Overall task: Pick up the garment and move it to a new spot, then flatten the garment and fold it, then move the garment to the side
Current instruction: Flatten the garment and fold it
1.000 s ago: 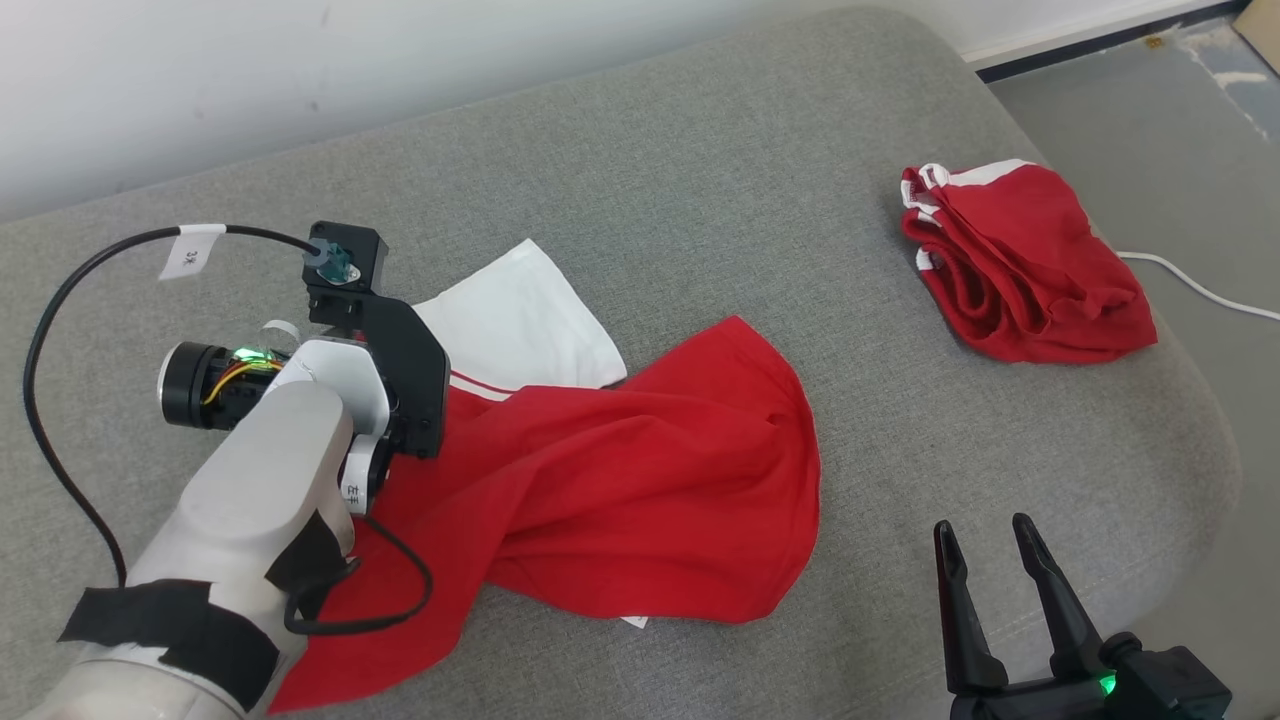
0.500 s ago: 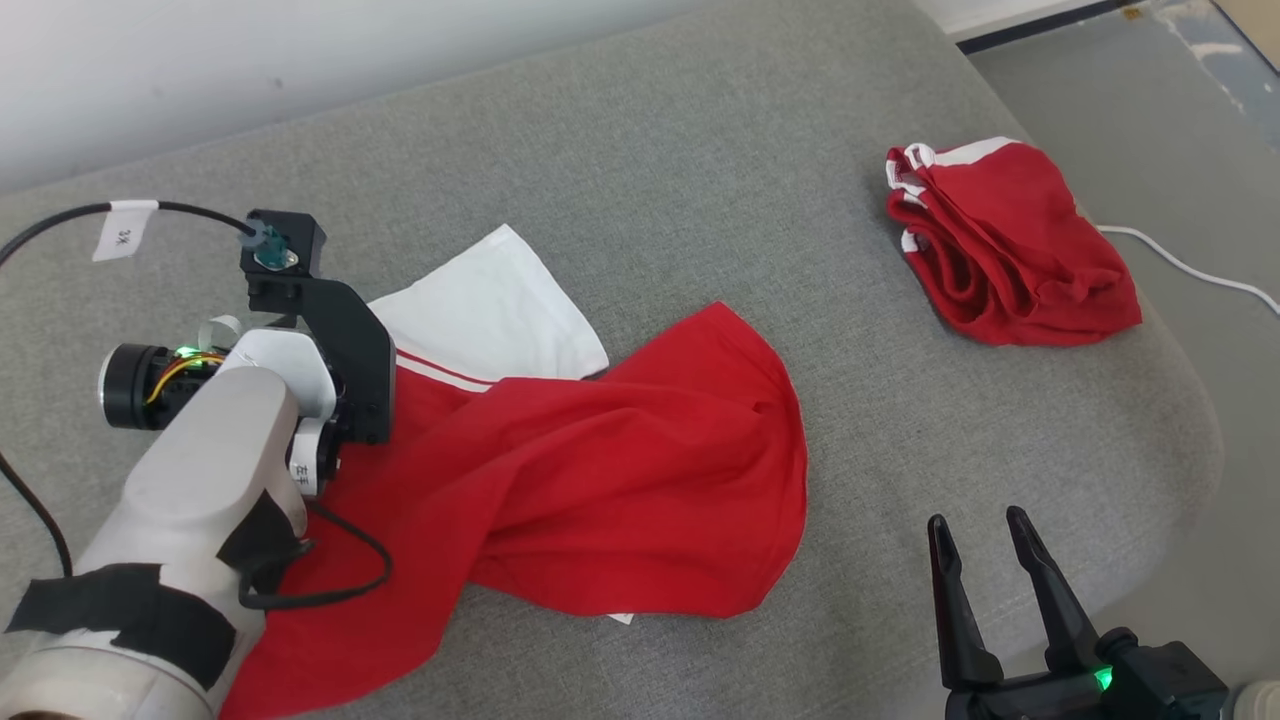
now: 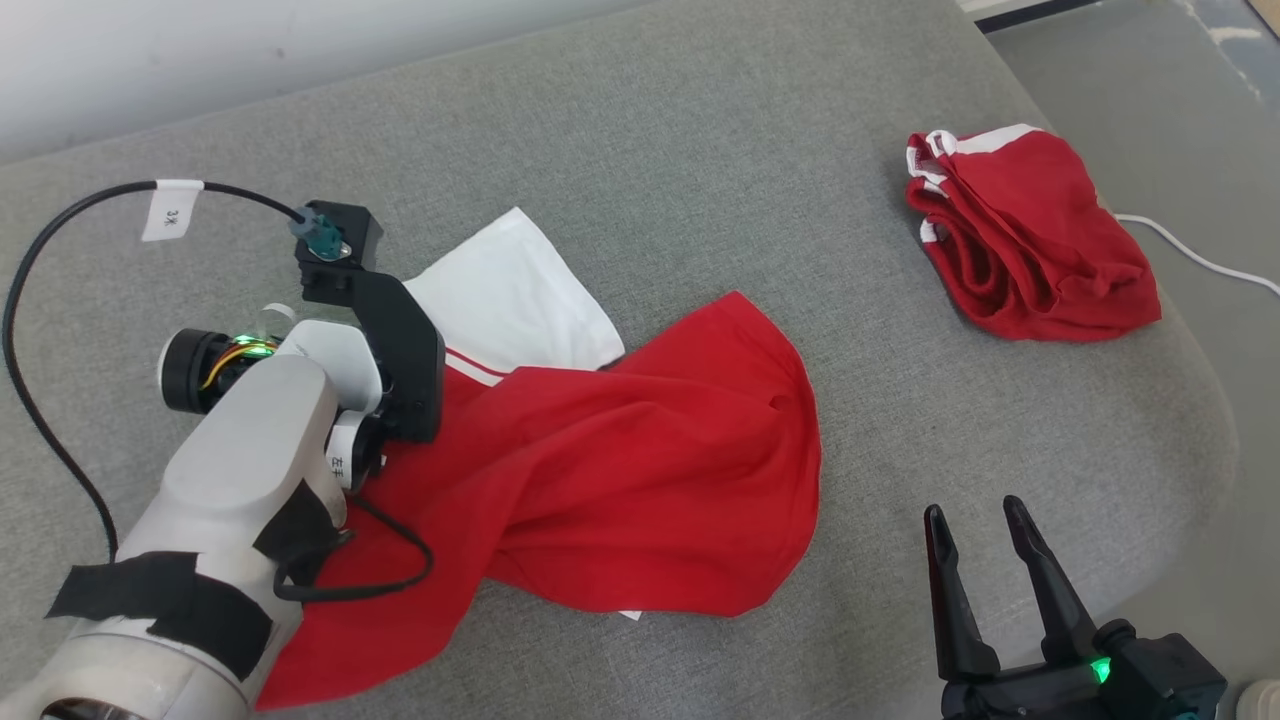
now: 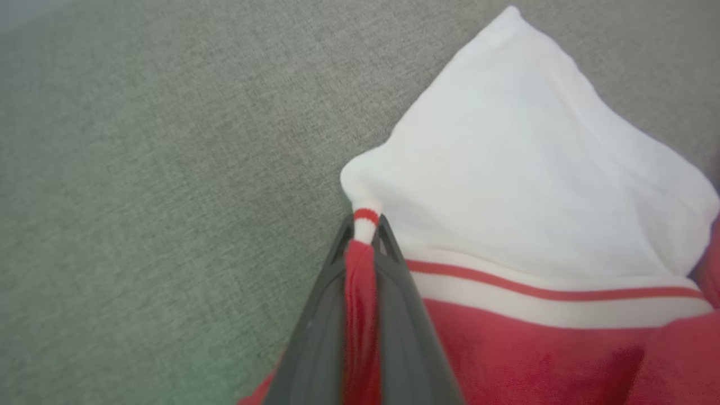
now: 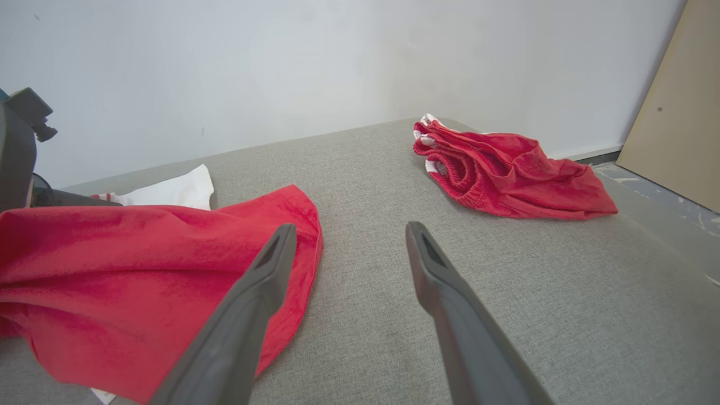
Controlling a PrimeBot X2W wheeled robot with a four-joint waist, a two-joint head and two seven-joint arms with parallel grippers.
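Grey cushion [image 3: 650,150] below. Pinching garment's [image 3: 620,470] striped edge in left gripper [image 4: 364,236], long axis running rightward toward right gripper [image 3: 973,507], spread wide.

Left forearm [image 3: 250,450]: pale grey shell, black tape patches. Black wrist bracket [image 3: 405,345] just beyond it. Teal connector [image 3: 322,240] atop bracket, feeding black cable [image 3: 60,230] with white tag [image 3: 172,208]. Green LED [image 3: 250,350] and yellow wires [image 3: 222,362] beside bracket. Right gripper [image 3: 972,508]: two dark tapered fingers.
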